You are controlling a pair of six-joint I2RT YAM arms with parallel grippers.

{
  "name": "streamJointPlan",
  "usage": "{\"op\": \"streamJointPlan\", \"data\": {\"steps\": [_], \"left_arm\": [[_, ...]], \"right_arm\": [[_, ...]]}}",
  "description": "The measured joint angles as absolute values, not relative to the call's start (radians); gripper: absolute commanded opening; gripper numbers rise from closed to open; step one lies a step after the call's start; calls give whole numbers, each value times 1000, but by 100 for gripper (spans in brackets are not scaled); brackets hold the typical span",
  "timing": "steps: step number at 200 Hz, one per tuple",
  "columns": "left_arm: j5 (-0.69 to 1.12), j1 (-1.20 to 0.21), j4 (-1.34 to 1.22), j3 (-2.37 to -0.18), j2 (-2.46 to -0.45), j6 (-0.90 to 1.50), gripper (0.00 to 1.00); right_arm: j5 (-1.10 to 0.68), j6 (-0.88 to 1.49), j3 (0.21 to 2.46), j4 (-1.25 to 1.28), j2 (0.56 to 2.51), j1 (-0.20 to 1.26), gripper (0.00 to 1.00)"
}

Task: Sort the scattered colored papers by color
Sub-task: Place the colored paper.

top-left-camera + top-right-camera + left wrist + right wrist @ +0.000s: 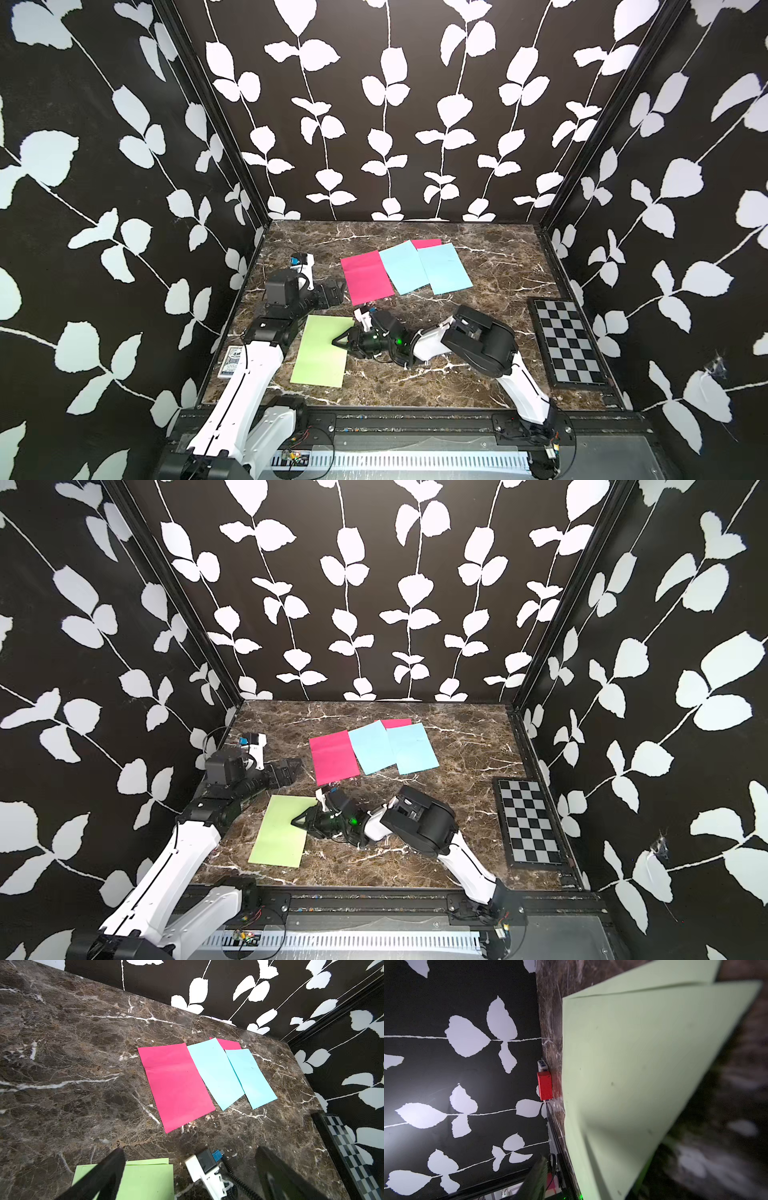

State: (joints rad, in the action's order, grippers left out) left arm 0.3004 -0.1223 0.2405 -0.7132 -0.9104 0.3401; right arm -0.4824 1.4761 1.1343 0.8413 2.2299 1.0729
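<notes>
- Ahead of the right tool [338,342], the green sheets [320,357] lie flat; past them the left arm [257,365] bars the way.
- Ahead of the left tool [337,291] is bare tabletop [187,1138], then the flat pink sheet [365,276] and blue sheets [405,268].
- The right arm's wrist camera [363,318] crowds close beside the left tool.
- Beyond the right arm [478,345], the tabletop lies open up to the checkerboard panel [567,345].

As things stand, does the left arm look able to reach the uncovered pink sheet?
Likely yes: the open left gripper sits just beside the pink sheet, with only bare table between them.

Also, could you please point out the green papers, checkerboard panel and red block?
green papers [318,362], in a top view, middle
checkerboard panel [567,340], in a top view, centre
red block [544,1085], right wrist view, face
</notes>
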Motion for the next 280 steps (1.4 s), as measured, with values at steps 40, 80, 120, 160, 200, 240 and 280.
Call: {"op": "streamJointPlan", "data": {"steps": [40,80,120,160,200,240,280], "left_arm": [[303,-121,233,-706,-910,340,99],[306,-121,234,-698,-909,340,99],[307,-120,233,-696,-908,340,99],[311,-115,233,-690,-907,339,99],[314,-110,233,-687,-904,339,99],[318,-108,233,-683,-904,339,99],[323,-107,233,-683,-904,339,99]], "right_arm": [[-483,1456,1135,773,2193,1070,48],[-482,1436,1134,678,2159,1065,49],[-484,1420,1135,609,2135,1058,49],[-495,1412,1165,554,2137,1057,49],[-511,1410,1210,548,2143,1057,49],[-514,1410,1214,546,2150,1057,50],[-518,1409,1214,524,2157,1057,52]]}}
